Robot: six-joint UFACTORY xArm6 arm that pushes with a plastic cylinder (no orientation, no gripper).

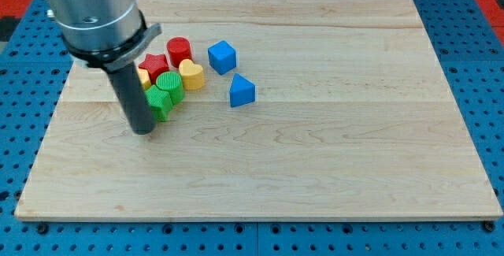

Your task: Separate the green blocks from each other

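Two green blocks sit touching each other left of the board's middle: a green cylinder (169,84) and a second green block (161,104) just below-left of it, its shape partly hidden by the rod. My tip (143,131) rests on the board right beside the lower green block, at its left and slightly below. A red star (154,64), a red cylinder (179,50), a yellow heart (191,73) and a yellow block (144,77), mostly hidden behind the rod, crowd the greens from the view's top.
A blue cube (222,56) and a blue triangular block (242,90) lie to the right of the cluster. The wooden board (315,153) lies on a blue perforated table (480,90).
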